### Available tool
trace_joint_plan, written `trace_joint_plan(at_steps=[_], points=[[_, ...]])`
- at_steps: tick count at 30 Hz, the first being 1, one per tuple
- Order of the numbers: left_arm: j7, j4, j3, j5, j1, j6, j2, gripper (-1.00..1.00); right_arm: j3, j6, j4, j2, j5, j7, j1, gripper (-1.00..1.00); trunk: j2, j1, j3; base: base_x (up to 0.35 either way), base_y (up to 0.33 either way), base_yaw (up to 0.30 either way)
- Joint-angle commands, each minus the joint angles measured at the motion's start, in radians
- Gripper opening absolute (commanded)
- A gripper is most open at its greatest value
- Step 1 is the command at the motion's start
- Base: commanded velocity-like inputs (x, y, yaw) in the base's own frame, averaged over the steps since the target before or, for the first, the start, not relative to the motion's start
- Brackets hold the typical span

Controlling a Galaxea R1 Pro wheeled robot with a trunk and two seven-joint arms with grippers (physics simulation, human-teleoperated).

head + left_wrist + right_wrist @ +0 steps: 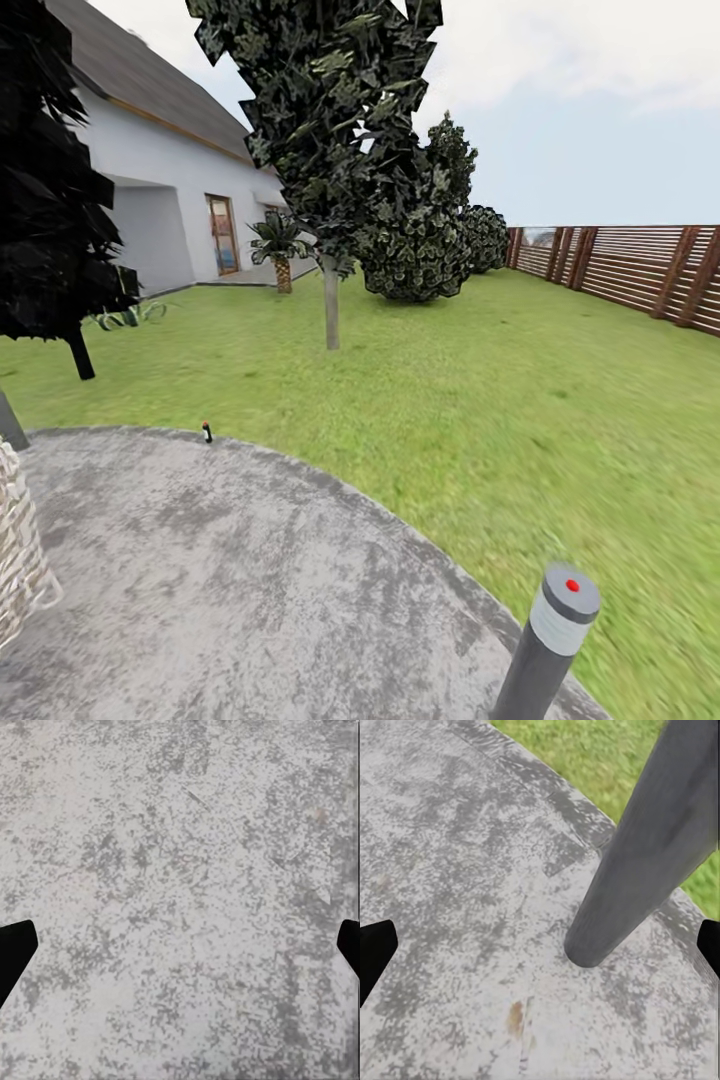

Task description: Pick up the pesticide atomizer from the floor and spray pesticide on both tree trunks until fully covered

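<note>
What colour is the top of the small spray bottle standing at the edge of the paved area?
The pesticide atomizer has a red top on a near-black body, seen best in the head view.

Mottled grey paving [250,600], green lawn [480,400]

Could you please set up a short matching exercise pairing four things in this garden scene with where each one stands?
Things:
1. pesticide atomizer
2. grey bollard
3. tree trunk
4. wooden fence

Places:
A. along the lawn's far right side
B. on the lawn, in front of the house
C. far edge of the paved area, beside the grass
D. near edge of the paving, at lower right

Pairs: 1-C, 2-D, 3-B, 4-A
</note>
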Motion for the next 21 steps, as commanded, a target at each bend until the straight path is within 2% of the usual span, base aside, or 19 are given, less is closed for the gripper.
trace_joint_plan(at_steps=[1, 8, 21], points=[[0.000, 0.000, 0.000, 0.000, 0.000, 0.000, 0.000, 1.00, 0.000, 0.000, 0.006, 0.000, 0.000, 0.000, 0.000, 1.00, 0.000, 0.000, 0.000, 0.292, -0.146, 0.000], [0.000, 0.000, 0.001, 0.000, 0.000, 0.000, 0.000, 1.00, -0.002, -0.001, 0.018, 0.000, -0.002, 0.000, 0.000, 1.00, 0.000, 0.000, 0.000, 0.325, -0.044, 0.029], [0.000, 0.000, 0.001, 0.000, -0.001, 0.000, 0.000, 1.00, -0.002, -0.001, 0.018, 0.000, -0.001, -0.001, 0.000, 1.00, 0.000, 0.000, 0.000, 0.340, -0.001, 0.261]])
